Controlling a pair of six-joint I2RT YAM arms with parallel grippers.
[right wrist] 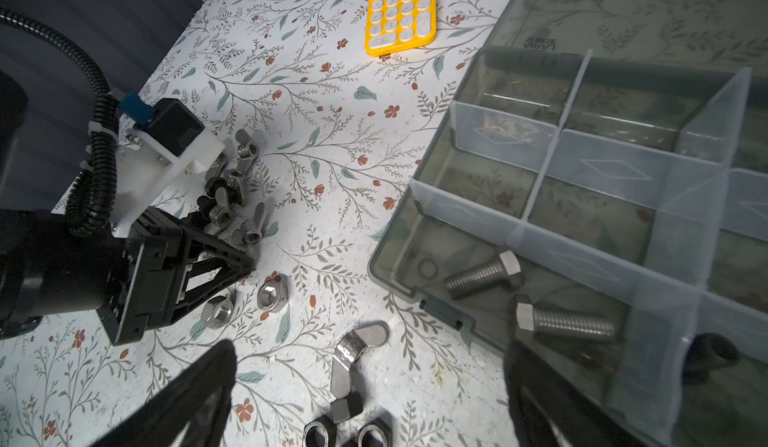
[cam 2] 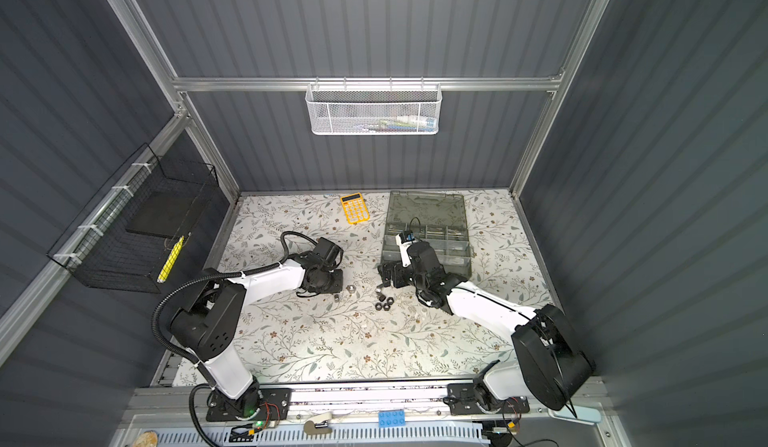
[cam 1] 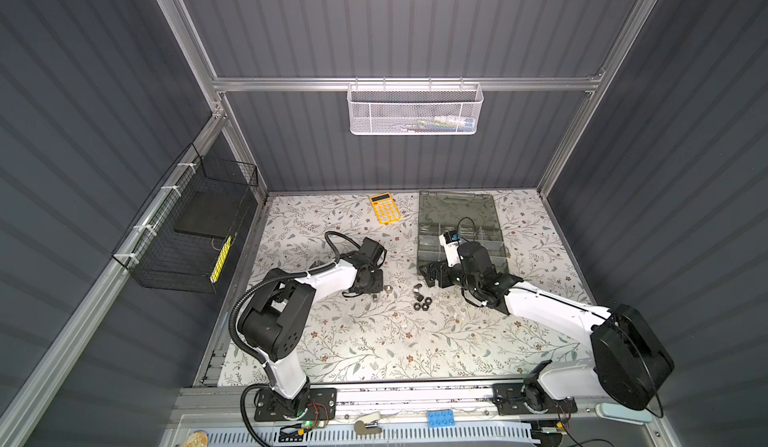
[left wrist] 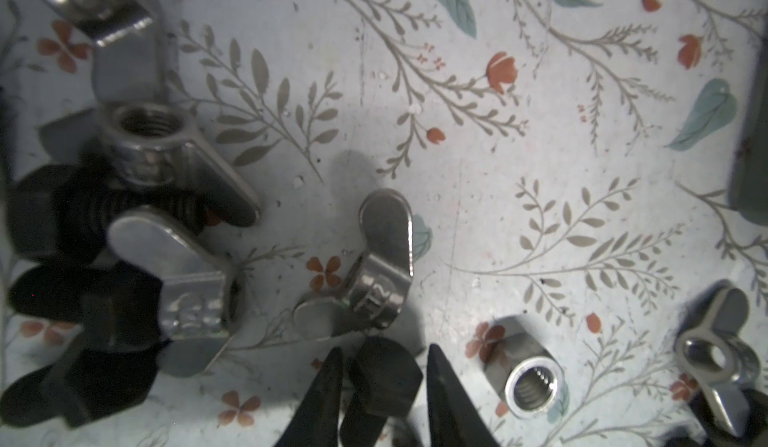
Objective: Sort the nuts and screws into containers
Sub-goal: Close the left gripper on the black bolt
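**A:** What has the left gripper got?

**B:** Its jaws stand narrow on either side of a black piece lying on the floral table. A sliver of gap shows on each side, so I can't tell whether it is pinched. Screw head or nut — I can't tell that either.

**A:** How should the pick go?

**B:** I'd keep the piece centred, squeeze on its flat faces, then lift straight up. A silver wing nut lies just beside one finger and a silver hex nut just beside the other. Any sideways drag would likely knock them.

**A:** And further out?

**B:** The right gripper, jaws spread wide and empty, hovers over another wing nut and some black nuts, near a corner of the organizer box. Two silver screws lie in its corner compartment. The left arm's carry to the box should steer clear of that gripper.

**A:** Any writing?

**B:** Stamped marks on the wing nuts, raised lettering on the box lid, keys on the yellow calculator beyond — none of it legible.
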